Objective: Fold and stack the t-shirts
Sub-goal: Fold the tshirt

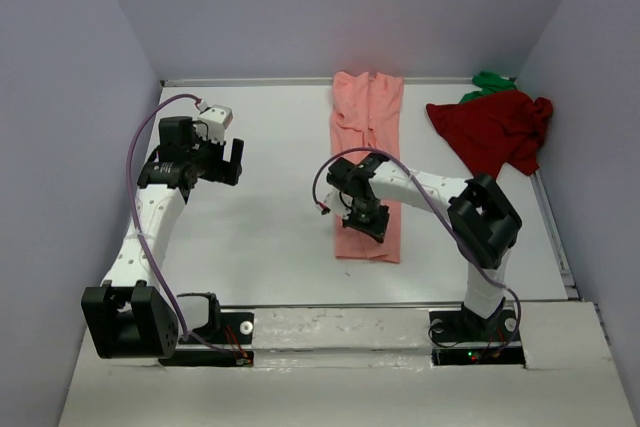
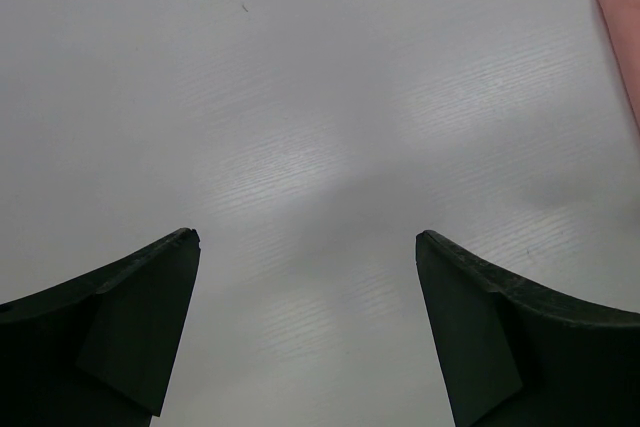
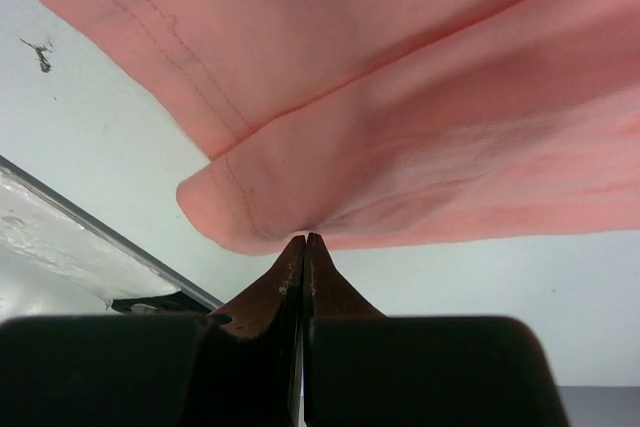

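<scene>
A salmon-pink t-shirt (image 1: pixel 368 127) lies as a long narrow strip down the middle of the white table (image 1: pixel 270 237). My right gripper (image 1: pixel 372 225) hangs over its near part. In the right wrist view the right gripper (image 3: pixel 305 239) is shut, its tips over the long side edge of the salmon-pink cloth (image 3: pixel 400 97) near its hem corner. A dark red t-shirt (image 1: pixel 490 132) lies crumpled at the far right, with a bright green crumple (image 1: pixel 490 80) behind it. My left gripper (image 1: pixel 235 162) hovers open over bare table at the left. Between its wide-apart fingers, the left gripper (image 2: pixel 305 237) holds nothing; pink cloth (image 2: pixel 620 7) shows at the right edge.
Lilac walls close in the table at the left, back and right. A white raised strip (image 1: pixel 330 327) runs along the near edge between the arm bases, and it shows as a ledge (image 3: pixel 60 237) in the right wrist view. A purple cable (image 1: pixel 420 197) loops along the right arm.
</scene>
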`<state>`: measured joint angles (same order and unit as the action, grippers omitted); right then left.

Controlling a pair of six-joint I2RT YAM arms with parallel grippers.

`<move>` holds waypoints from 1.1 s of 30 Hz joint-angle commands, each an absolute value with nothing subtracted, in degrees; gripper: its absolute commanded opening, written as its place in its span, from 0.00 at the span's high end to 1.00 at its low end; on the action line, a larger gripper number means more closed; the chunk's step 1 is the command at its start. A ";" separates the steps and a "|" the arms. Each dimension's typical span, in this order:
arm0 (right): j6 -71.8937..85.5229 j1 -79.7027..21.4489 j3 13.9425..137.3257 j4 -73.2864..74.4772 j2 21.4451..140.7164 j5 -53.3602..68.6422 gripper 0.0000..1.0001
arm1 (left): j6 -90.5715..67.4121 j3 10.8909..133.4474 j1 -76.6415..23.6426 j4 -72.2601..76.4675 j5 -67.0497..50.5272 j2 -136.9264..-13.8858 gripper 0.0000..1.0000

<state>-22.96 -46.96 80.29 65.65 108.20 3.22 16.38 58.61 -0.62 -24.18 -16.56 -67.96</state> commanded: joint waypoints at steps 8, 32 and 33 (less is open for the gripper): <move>-22.50 -47.46 84.26 66.71 103.36 4.03 1.00 | 16.61 58.45 -0.44 -22.76 -17.75 -65.92 0.01; -25.49 -47.46 89.22 63.02 115.58 13.54 1.00 | 16.79 58.89 -0.44 -22.94 -16.52 -67.68 0.01; -25.49 -47.46 88.86 63.02 115.58 13.27 1.00 | 16.79 58.89 -0.44 -22.94 -16.52 -67.76 0.01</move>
